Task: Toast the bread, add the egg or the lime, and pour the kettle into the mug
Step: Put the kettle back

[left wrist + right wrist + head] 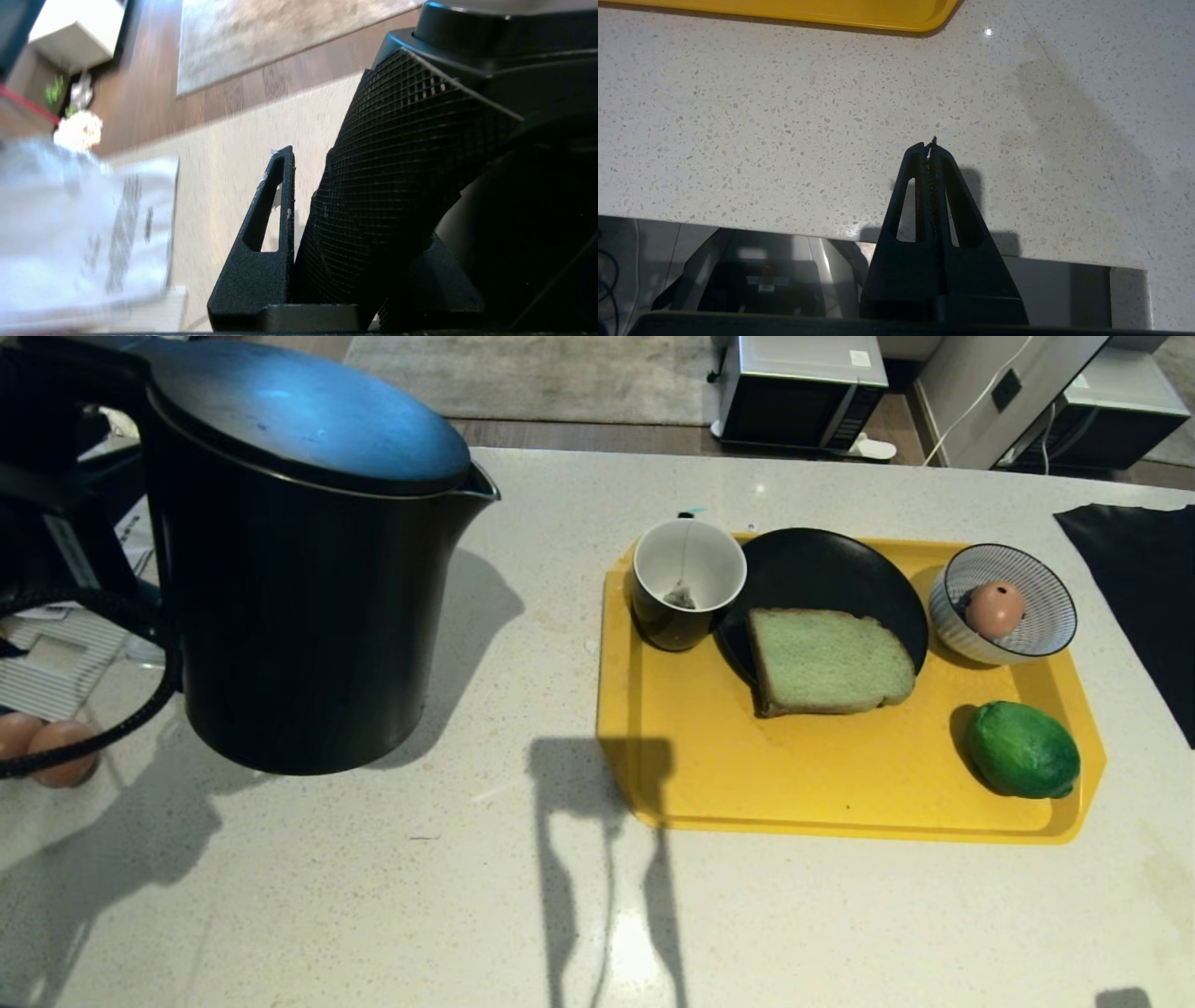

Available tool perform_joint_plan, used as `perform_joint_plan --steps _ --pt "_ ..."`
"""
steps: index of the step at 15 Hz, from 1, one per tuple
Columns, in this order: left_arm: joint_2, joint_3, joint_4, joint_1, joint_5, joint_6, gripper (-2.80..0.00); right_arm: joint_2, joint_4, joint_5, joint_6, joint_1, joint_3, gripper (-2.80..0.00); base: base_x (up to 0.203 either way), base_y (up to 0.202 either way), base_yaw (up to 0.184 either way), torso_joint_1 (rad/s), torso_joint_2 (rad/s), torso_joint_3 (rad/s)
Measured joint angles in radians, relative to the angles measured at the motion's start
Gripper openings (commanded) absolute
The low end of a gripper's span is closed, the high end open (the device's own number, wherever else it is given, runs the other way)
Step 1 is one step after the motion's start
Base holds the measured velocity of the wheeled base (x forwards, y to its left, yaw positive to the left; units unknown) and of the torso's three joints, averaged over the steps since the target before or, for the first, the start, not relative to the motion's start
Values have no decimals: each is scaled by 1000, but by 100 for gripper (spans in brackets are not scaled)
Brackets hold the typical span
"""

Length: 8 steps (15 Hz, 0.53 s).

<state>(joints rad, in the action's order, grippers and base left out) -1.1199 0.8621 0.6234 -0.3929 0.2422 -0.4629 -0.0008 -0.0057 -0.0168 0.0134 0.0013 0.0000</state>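
The black kettle [299,588] hangs upright above the counter at the left, spout toward the tray. My left gripper [355,224] is shut on its grid-textured handle [397,186]; one finger [275,210] shows beside the handle and the other is hidden behind it. The black mug [689,581], white inside and holding a tea bag, stands at the yellow tray's [822,775] far left corner. The bread [826,661] lies on the front edge of a black plate [822,569]. The lime [1022,749] rests on the tray's near right. An egg [994,609] sits in a striped bowl [952,625]. My right gripper [931,144] is shut and empty over the counter's near edge.
Two more eggs [56,747] lie at the counter's left edge behind the kettle's cable. A black cloth [1139,588] covers the right end of the counter. A microwave [803,392] stands on the floor beyond the far edge.
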Motion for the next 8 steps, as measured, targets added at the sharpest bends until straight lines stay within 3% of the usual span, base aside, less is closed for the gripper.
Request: perform_joint_plan --steps 5,8 --pt "-77 -88 63 74 -16 165 -280 0 0 0 0 0 0 -280 0 0 0 0 0 0" --pt "-212 -79 208 152 -102 246 -280 0 0 0 0 0 0 -280 0 0 0 0 0 0"
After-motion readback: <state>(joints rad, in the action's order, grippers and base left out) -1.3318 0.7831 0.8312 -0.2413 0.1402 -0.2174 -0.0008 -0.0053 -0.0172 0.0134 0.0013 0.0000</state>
